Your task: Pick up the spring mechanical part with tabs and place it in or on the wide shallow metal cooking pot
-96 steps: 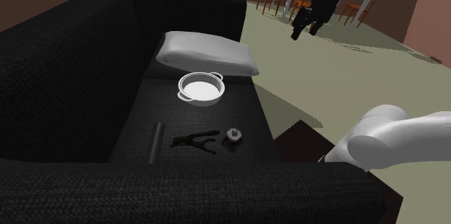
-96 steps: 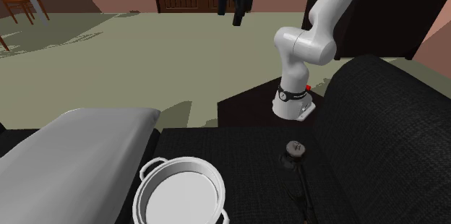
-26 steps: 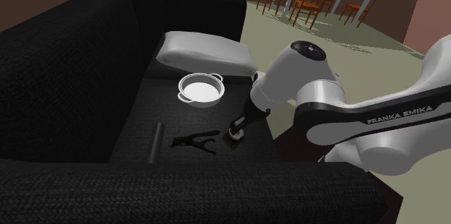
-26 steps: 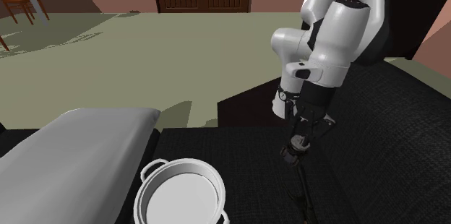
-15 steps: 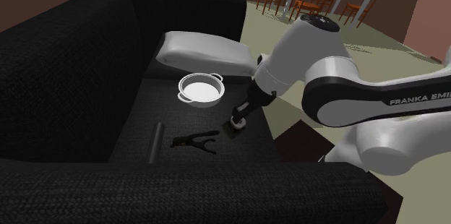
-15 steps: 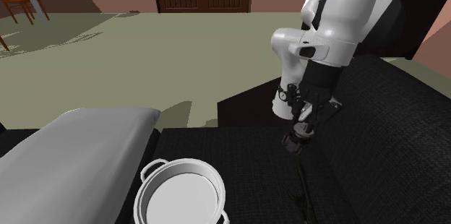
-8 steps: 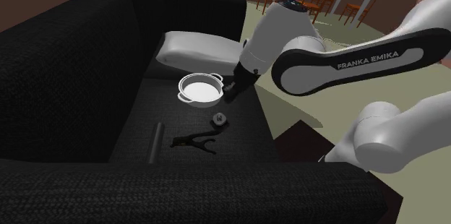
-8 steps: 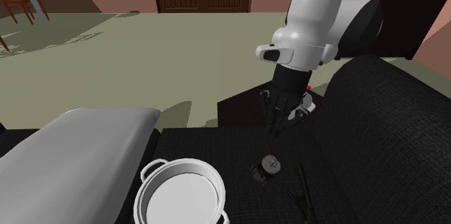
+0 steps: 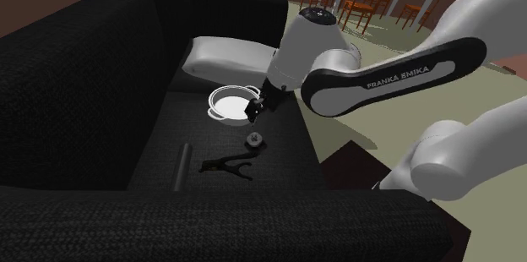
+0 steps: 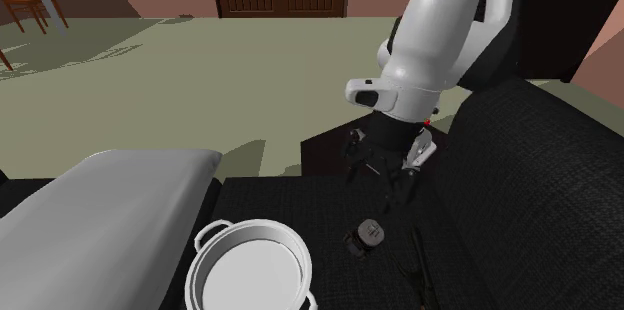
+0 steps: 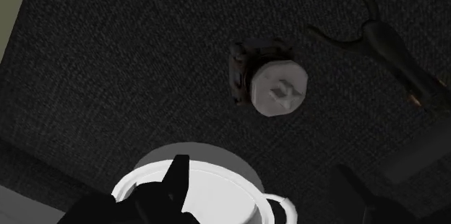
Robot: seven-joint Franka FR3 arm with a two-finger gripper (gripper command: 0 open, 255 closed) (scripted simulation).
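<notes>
Gripper (image 9: 252, 112) hangs over the seat beside the pot (image 9: 221, 95), fingers apart, empty. Spring part (image 9: 253, 139) lies on the sofa seat (image 9: 169, 125) near the pot.

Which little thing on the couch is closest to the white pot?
The round part with the pale cap, just beside the pot. The black forked tool and the black tube lie farther off.

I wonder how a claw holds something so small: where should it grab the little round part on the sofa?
Probably from above, closing on the dark body behind the pale cap of the part. It lies tipped on the seat, apart from pot and tool, so the open gripper could straddle it.
</notes>
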